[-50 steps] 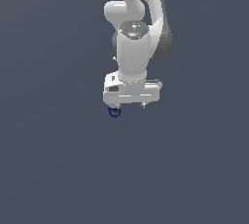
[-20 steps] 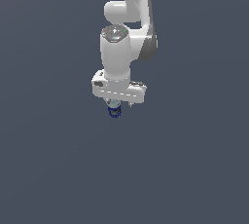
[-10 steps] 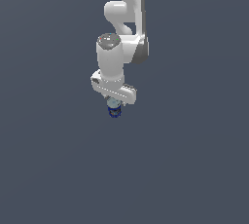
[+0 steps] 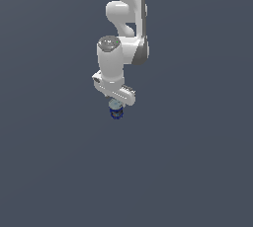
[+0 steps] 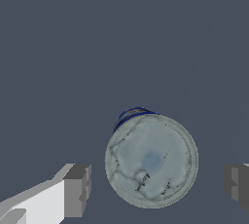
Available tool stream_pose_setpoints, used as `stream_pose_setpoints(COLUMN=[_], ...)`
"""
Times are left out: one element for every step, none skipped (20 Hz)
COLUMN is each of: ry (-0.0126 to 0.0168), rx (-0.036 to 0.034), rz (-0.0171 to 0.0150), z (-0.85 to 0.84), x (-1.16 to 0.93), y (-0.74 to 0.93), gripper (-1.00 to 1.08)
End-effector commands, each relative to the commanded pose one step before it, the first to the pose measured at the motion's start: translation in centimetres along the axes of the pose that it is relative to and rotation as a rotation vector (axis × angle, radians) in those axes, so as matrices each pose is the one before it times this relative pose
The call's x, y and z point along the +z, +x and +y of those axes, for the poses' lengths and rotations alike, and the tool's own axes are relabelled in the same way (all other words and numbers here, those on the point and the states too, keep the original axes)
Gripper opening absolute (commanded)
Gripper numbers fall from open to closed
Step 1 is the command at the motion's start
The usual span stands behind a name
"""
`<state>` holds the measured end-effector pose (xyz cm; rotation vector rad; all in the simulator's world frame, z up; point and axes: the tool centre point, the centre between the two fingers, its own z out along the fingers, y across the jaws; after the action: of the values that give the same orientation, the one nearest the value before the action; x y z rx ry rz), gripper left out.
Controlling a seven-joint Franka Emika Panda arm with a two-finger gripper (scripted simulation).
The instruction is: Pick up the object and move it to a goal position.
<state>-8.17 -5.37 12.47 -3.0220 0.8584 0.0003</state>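
The object is a small can with a dark blue label and a pale silvery-blue top point(image 5: 151, 159). It stands upright on the grey floor. In the exterior view the object point(image 4: 116, 112) shows just below the white hand. My gripper point(image 5: 158, 186) is directly above it and open. One dark fingertip point(image 5: 78, 189) stands on one side of the can's top and the other fingertip point(image 5: 237, 186) on the opposite side, both clear of it. In the exterior view the gripper point(image 4: 115, 103) is mostly hidden by the hand.
A plain dark grey floor point(image 4: 59, 171) surrounds the can on all sides. The white arm point(image 4: 123, 18) rises from the hand toward the top of the exterior view.
The arm has swung toward the exterior view's left, the hand has turned about its axis, and the hand has come down closer over the can. The can has not moved.
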Motion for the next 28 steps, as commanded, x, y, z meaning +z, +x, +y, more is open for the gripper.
stream_pose_setpoints(ry=[0.00016, 0.0, 0.0, -0.00008, 0.0, -0.0001, -0.0001, 0.0, -0.00017, -0.00008, 0.0, -0.00001, 0.0, 0.00011, 0.0, 0.0, 0.0, 0.0, 0.0, 0.0, 0.0, 0.0, 0.0, 0.0, 0.0, 0.0, 0.0, 0.0], rx=[-0.00014, 0.0, 0.0, 0.00069, 0.0, 0.00068, 0.00068, 0.0, 0.00118, 0.00069, 0.0, 0.00069, 0.0, 0.00068, 0.0, 0.0, 0.0, 0.0, 0.0, 0.0, 0.0, 0.0, 0.0, 0.0, 0.0, 0.0, 0.0, 0.0], rz=[0.00027, 0.0, 0.0, 0.00002, 0.0, 0.00002, 0.00002, 0.0, 0.00004, 0.00001, 0.0, -0.00002, 0.0, -0.00007, 0.0, 0.0, 0.0, 0.0, 0.0, 0.0, 0.0, 0.0, 0.0, 0.0, 0.0, 0.0, 0.0, 0.0], z=[-0.015, -0.002, -0.003, 0.028, -0.005, 0.026, 0.025, -0.008, 0.045, 0.02, -0.014, 0.017, -0.017, 0.015, -0.017, -0.014, -0.01, -0.003, 0.0, 0.0, 0.0, 0.0, 0.0, 0.0, 0.0, 0.0, 0.0, 0.0], x=[0.02, 0.098, 0.163, 0.23, 0.295, 0.362, 0.427, 0.489, 0.546, 0.517, 0.455, 0.395, 0.331, 0.267, 0.202, 0.14, 0.082, 0.027, 0.0, 0.0, 0.0, 0.0, 0.0, 0.0, 0.0, 0.0, 0.0, 0.0], y=[0.002, -0.007, -0.011, 0.0, -0.02, -0.01, -0.014, -0.034, -0.009, -0.015, -0.023, 0.003, -0.005, 0.019, 0.007, 0.009, 0.007, 0.003, 0.0, 0.0, 0.0, 0.0, 0.0, 0.0, 0.0, 0.0, 0.0, 0.0], gripper=[1.0, 1.0, 1.0, 1.0, 1.0, 1.0, 1.0, 1.0, 1.0, 1.0, 1.0, 1.0, 1.0, 1.0, 1.0, 1.0, 1.0, 1.0, -1.0, -1.0, -1.0, -1.0, -1.0, -1.0, -1.0, -1.0, -1.0, -1.0])
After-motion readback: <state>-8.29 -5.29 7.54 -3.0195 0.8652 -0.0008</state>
